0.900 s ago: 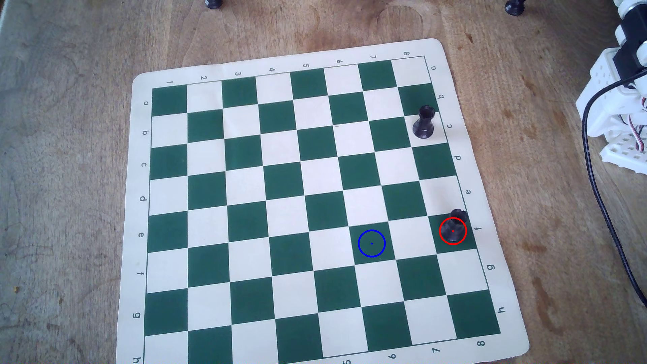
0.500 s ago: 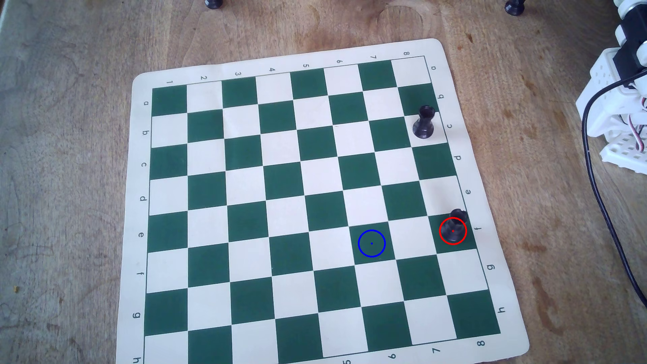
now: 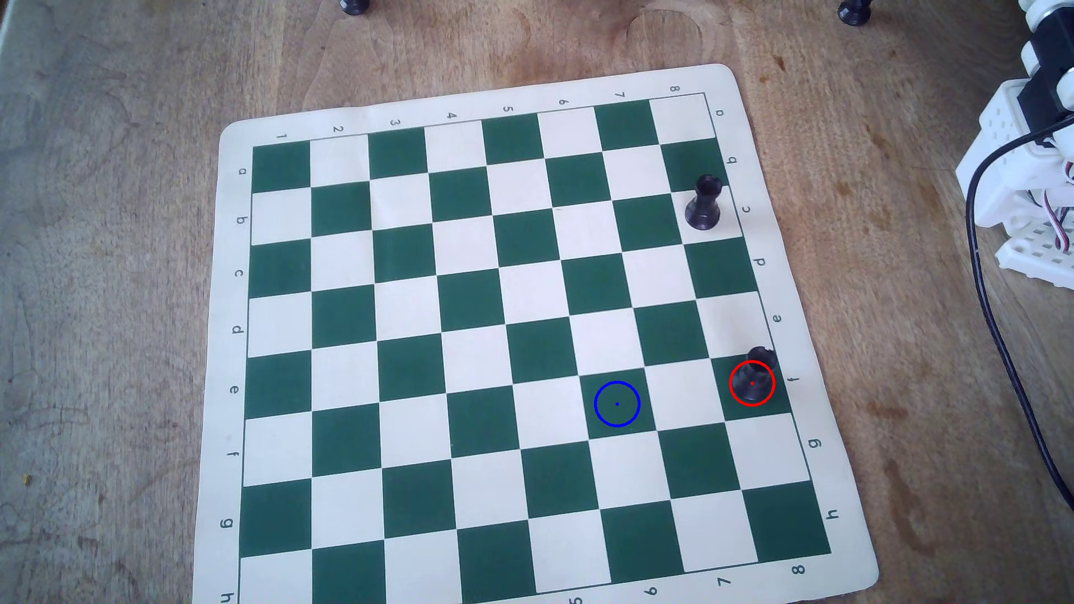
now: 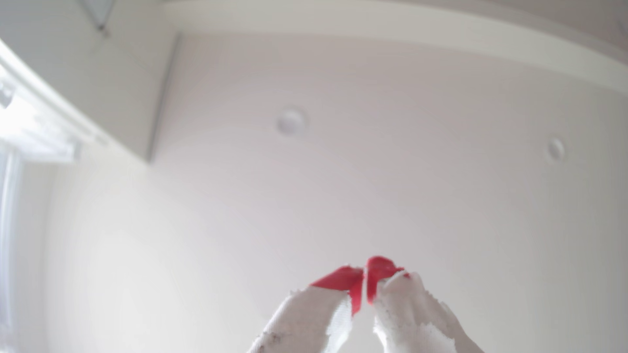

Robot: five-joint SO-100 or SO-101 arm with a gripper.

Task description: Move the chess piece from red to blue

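Observation:
The black rook-shaped chess piece [image 3: 754, 377] stands on a green square at the board's right edge, inside the red circle [image 3: 731, 383]. The blue circle [image 3: 617, 403] marks an empty green square two squares to its left. A twin black piece [image 3: 704, 203] stands higher up near the right edge. In the wrist view my gripper [image 4: 365, 275] points up at the ceiling, its white fingers with red-taped tips pressed together and empty. The overhead view shows only the arm's white base [image 3: 1028, 174] at the right edge, not the gripper.
The green-and-cream chess mat [image 3: 232, 325] lies on a wooden table. A black cable [image 3: 988, 302] runs down the table right of the mat. Two dark pieces [image 3: 354, 6] [image 3: 854, 11] stand at the top edge, off the mat.

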